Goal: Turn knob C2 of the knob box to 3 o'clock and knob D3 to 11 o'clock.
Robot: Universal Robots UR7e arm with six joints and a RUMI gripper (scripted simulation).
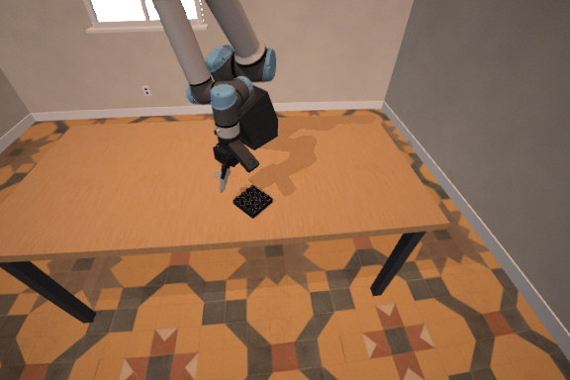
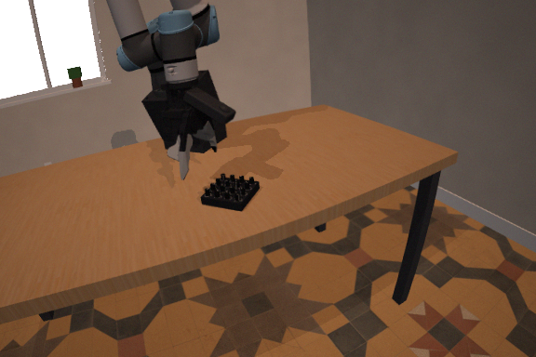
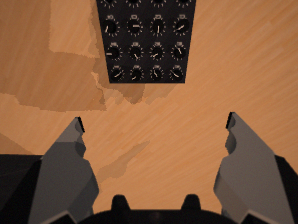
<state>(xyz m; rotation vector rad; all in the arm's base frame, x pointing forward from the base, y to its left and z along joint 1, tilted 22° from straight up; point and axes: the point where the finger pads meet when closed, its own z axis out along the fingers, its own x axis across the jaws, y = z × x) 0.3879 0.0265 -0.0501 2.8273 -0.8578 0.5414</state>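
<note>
The black knob box (image 1: 255, 201) lies flat on the wooden table, also in the exterior view (image 2: 231, 192). In the wrist view the knob box (image 3: 146, 42) fills the top middle, with rows of small black knobs with white pointers; its far rows are cut off by the frame edge. My gripper (image 1: 225, 181) (image 3: 153, 115) hangs above the table just left of the box and apart from it, fingers pointing down. It is open and empty, and it also shows in the exterior view (image 2: 183, 166).
The table's front edge (image 1: 223, 241) runs close below the box. The arm's shadow (image 1: 289, 160) falls on the table behind the box. A small potted plant (image 2: 74, 76) stands on the window sill.
</note>
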